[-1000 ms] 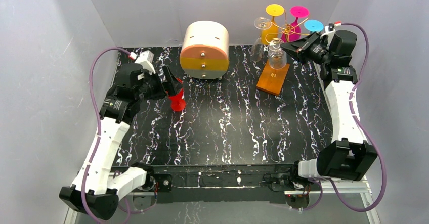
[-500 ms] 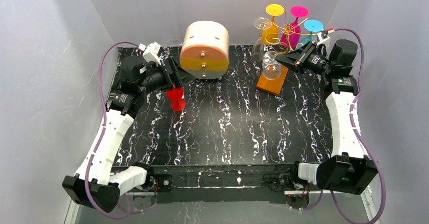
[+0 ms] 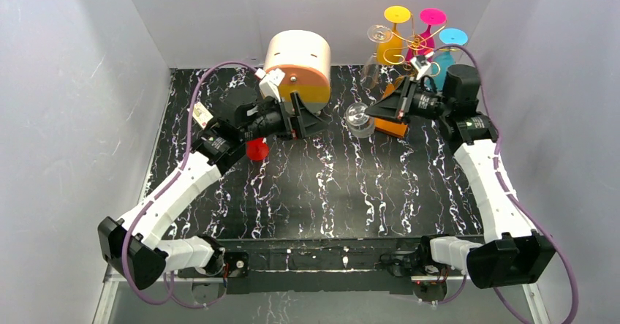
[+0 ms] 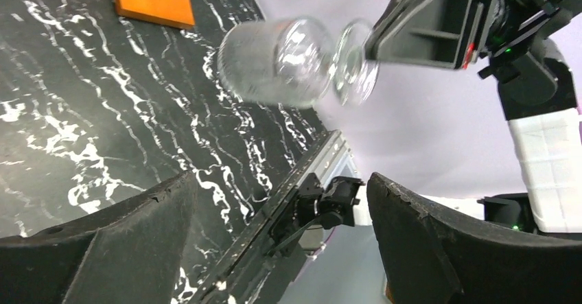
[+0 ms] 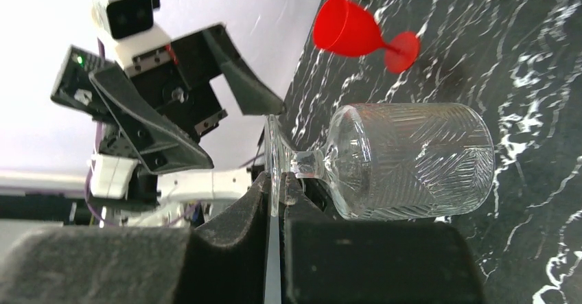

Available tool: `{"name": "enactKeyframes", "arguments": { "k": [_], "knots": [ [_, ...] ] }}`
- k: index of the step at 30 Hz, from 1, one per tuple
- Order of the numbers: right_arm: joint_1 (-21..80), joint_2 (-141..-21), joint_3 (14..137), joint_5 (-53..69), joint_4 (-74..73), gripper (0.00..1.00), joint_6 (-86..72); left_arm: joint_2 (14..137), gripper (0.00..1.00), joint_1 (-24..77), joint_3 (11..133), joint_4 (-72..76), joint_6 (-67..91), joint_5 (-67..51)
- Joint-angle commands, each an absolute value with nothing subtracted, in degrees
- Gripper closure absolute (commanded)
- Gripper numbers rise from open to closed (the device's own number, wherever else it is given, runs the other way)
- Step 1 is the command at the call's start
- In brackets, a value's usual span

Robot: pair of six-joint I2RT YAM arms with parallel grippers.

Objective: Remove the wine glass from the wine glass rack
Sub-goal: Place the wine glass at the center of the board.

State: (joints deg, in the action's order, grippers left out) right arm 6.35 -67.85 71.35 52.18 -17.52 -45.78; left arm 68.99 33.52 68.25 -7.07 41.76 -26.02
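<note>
Done: clear wine glass (image 3: 358,119) off wine glass rack (image 3: 415,43), mid-frame. Right gripper (image 5: 278,195) pinches its foot; left gripper (image 4: 281,215) gapes wide, empty. Set-down probably remains.

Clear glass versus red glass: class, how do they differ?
The clear glass is see-through with a cut pattern; the red glass is plain and coloured. The clear glass is clamped by its foot in the right pincer, off the table; the red glass stands free on the table. Both have a stem and round foot.
</note>
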Motion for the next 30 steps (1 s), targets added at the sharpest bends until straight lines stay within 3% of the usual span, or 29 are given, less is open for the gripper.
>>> {"name": "enactKeyframes", "arguments": {
  "k": [1, 11, 18, 23, 30],
  "knots": [
    [11.49, -66.20, 71.19, 52.78, -15.02, 0.99, -42.19, 69.18, 0.10, 36.55, 67.39, 1.81, 45.47, -25.19],
    [18.89, -67.76, 69.96, 53.04, -9.38, 0.99, -41.93, 69.77, 0.24, 37.76, 66.53, 4.38, 44.60, -30.59],
    [20.46, -67.46, 68.38, 53.97, -5.82, 0.99, -42.63, 70.19, 0.58, 37.79, 64.40, 7.49, 47.13, -31.02],
    [21.07, -67.15, 67.76, 53.48, -5.04, 0.99, -42.63, 71.19, 0.63, 37.88, 62.15, 14.73, 50.94, -34.44],
    [21.70, -67.09, 65.42, 54.52, -2.29, 0.99, -43.88, 71.11, 0.88, 38.31, 61.17, 15.99, 50.96, -35.72]
  ]
}}
